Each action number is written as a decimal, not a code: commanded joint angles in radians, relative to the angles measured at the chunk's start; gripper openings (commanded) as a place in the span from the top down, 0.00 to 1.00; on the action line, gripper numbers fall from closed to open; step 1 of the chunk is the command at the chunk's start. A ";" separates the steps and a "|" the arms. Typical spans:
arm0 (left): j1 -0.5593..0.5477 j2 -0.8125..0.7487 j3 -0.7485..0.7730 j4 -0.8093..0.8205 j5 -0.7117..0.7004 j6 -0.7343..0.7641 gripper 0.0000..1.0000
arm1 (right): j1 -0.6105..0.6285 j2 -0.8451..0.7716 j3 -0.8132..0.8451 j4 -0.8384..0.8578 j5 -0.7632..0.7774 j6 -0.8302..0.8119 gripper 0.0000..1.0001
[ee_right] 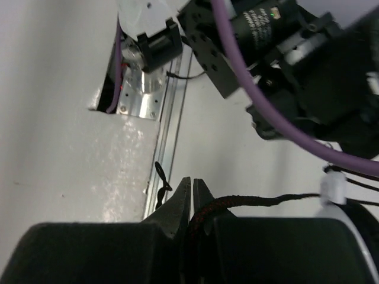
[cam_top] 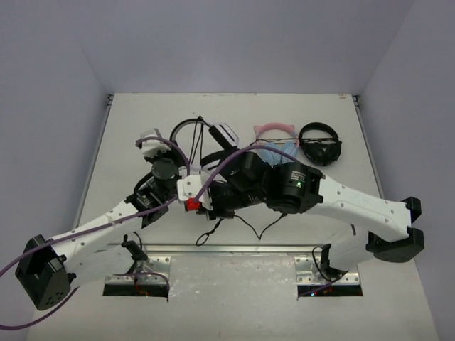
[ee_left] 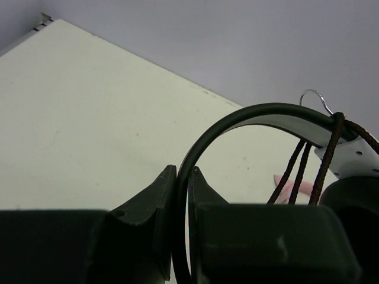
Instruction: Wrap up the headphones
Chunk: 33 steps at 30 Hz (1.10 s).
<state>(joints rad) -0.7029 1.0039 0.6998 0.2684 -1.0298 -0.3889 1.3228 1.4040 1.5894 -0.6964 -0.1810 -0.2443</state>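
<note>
The white headphones (cam_top: pixel 225 133) are held up above the table, headband arching left. My left gripper (cam_top: pixel 169 170) is shut on the black-and-white headband (ee_left: pixel 266 115); in the left wrist view its fingertips (ee_left: pixel 182 173) pinch the band's black edge. Turns of the thin black cable (ee_left: pixel 327 151) cross the band near an ear cup. My right gripper (cam_top: pixel 217 202) sits on the near side of the left one. In the right wrist view it (ee_right: pixel 192 181) is shut on the cable (ee_right: pixel 260 201), which runs off to the right. The loose cable end (cam_top: pixel 206 238) loops by the near rail.
Pink-and-blue cat-ear headphones (cam_top: pixel 274 132) and all-black headphones (cam_top: pixel 320 144) lie at the back right. A metal rail (cam_top: pixel 234 249) and the arm mounts run along the near edge. Grey walls close in the table. The two arms cross close together at centre.
</note>
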 commanded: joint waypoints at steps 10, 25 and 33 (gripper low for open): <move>-0.040 -0.028 -0.263 0.250 0.220 0.000 1.00 | -0.178 0.180 0.286 -0.298 -0.017 -0.210 0.99; -0.037 0.269 0.406 -1.039 -0.145 -1.077 1.00 | -0.013 0.234 0.363 -0.262 -0.084 -0.170 0.99; -0.026 0.311 0.422 -0.951 -0.112 -1.036 1.00 | -0.002 0.139 0.362 -0.203 -0.171 -0.141 0.99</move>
<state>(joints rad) -0.7410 1.2999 1.0981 -0.6136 -1.0420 -1.0748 1.2968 1.6363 1.9141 -1.0187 -0.2619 -0.3714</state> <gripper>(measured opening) 0.086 0.016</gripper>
